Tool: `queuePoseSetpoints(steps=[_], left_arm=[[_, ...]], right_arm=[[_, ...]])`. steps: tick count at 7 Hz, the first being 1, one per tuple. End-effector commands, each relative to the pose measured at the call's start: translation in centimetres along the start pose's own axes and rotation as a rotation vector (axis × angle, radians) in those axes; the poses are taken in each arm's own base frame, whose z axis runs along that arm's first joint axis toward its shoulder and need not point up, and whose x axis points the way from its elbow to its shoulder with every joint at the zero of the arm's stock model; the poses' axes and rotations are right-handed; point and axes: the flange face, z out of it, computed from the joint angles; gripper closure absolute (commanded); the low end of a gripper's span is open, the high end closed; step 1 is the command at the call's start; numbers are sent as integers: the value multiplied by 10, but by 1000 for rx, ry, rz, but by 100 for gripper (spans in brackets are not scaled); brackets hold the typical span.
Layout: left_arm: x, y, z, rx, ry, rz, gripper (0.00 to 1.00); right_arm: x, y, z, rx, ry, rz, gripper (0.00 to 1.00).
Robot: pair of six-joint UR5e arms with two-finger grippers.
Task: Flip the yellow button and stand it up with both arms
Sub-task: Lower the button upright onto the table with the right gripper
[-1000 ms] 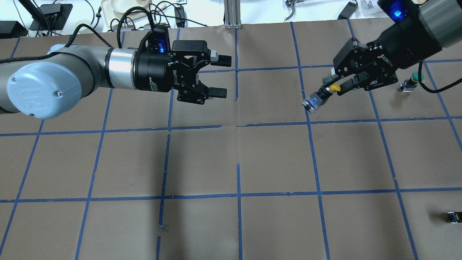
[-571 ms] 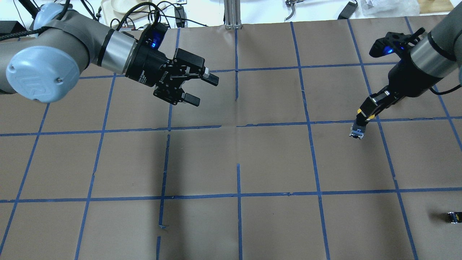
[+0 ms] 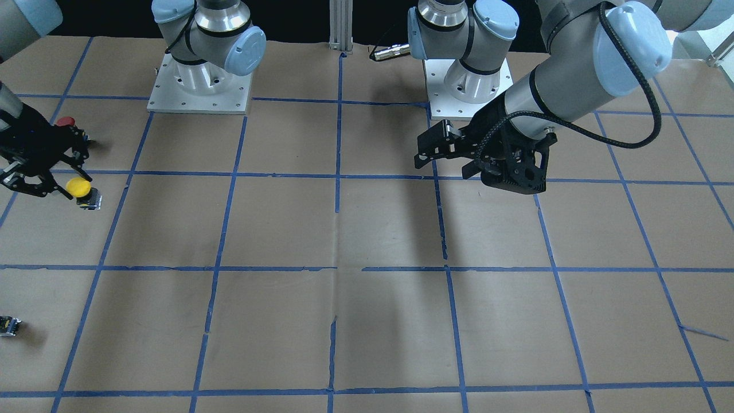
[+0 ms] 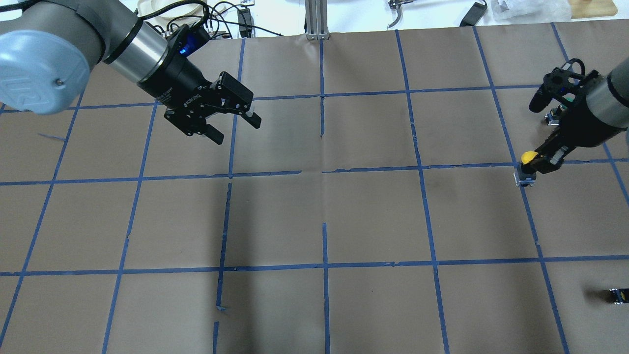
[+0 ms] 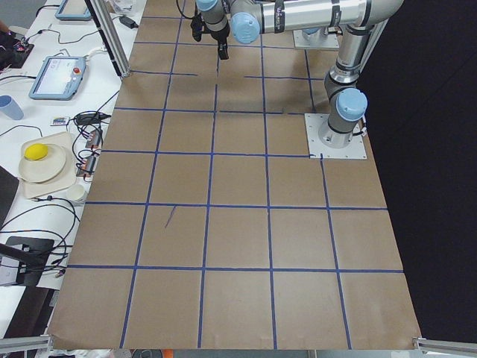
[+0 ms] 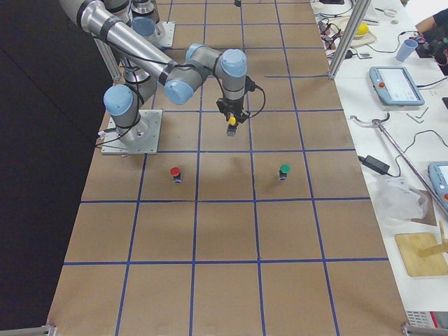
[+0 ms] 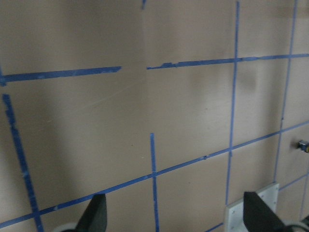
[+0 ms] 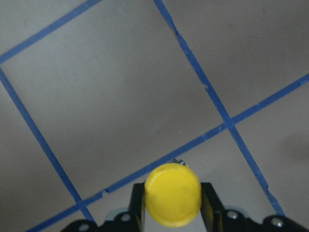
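The yellow button (image 4: 528, 158) hangs cap up, its grey block (image 4: 524, 178) well above the table by a blue tape crossing at the right. My right gripper (image 4: 539, 161) points down and is shut on it just under the cap. The right wrist view shows the yellow cap (image 8: 173, 200) from above between the two fingers (image 8: 137, 205). It also shows in the front view (image 3: 78, 187) and the right side view (image 6: 232, 122). My left gripper (image 4: 235, 127) is open and empty, far away over the left back of the table; it also shows in the front view (image 3: 446, 159).
A green button (image 6: 284, 170) and a red button (image 6: 176, 172) stand close to the right arm; the red one also shows in the front view (image 3: 65, 121). A small dark switch block (image 4: 617, 295) lies at the near right edge. Cables and tools line the back edge.
My right arm swung right and lowered, turning the yellow button upright with its block still above the table. My left arm drew back to the left, gripper still open.
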Motion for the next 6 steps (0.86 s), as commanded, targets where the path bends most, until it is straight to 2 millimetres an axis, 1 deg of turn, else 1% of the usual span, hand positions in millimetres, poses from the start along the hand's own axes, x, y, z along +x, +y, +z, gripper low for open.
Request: queuePoseSetpoints(steps=[1, 2, 3, 4, 5, 6], left_arm=[[-9, -6, -12, 74, -149, -121, 0], [-12, -10, -24, 140, -215, -127, 0], [-10, -9, -32, 164, -280, -117, 0], [0, -2, -45, 194, -286, -102, 0], [3, -2, -55, 215, -301, -97, 0], [-3, -3, -57, 224, -365, -102, 0]], right_arm=[[22, 76, 21, 23, -35, -269, 85], [33, 81, 19, 7, 1, -433, 86], [36, 83, 24, 13, -14, -626, 85], [40, 85, 33, 27, -33, -784, 85], [43, 88, 47, 45, -61, -988, 85], [39, 97, 52, 8, -140, -1130, 85]])
